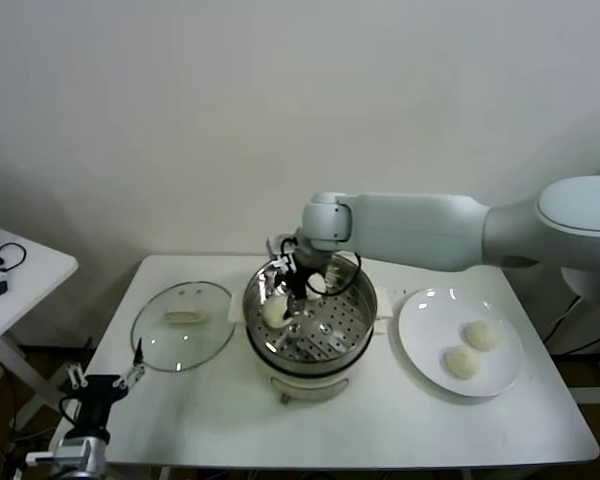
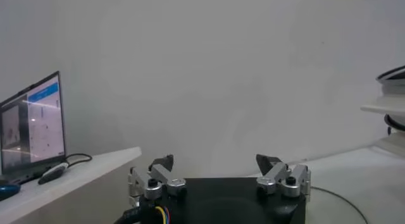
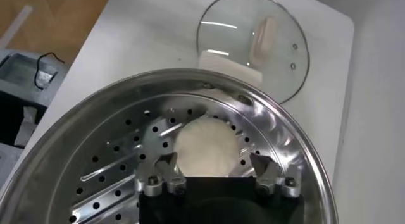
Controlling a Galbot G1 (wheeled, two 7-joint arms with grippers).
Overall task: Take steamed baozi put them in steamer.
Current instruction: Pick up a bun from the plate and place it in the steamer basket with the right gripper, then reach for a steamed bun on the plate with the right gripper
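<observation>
Two baozi (image 1: 472,348) wait on the white plate (image 1: 416,340) at the right of the table (image 1: 380,430), while another baozi (image 1: 274,312) sits on the perforated floor of the steamer (image 1: 350,345) at the table's middle, toward its left wall; a pale round shape by the far wall may be a fourth, though you cannot be sure past the arm. Your right gripper (image 3: 215,163) hangs inside the steamer directly over that bun, jaws spread apart with the bun lying between and below the fingertips, not gripped. The right arm reaches in from the right, stretched level across the far side of the table, with the wrist bent down into the pot. Your left gripper (image 2: 215,162) is parked low off the near left corner, jaws open and holding nothing. The glass lid (image 1: 180,325) lies flat to the left of the steamer. Treat these buns as light, soft and easily dented, with smooth skin that may stick or tear; take each across its widest part, low on the dome, and close only until it stops slipping. Judging by what remains on the plate, the job looks about half done.
</observation>
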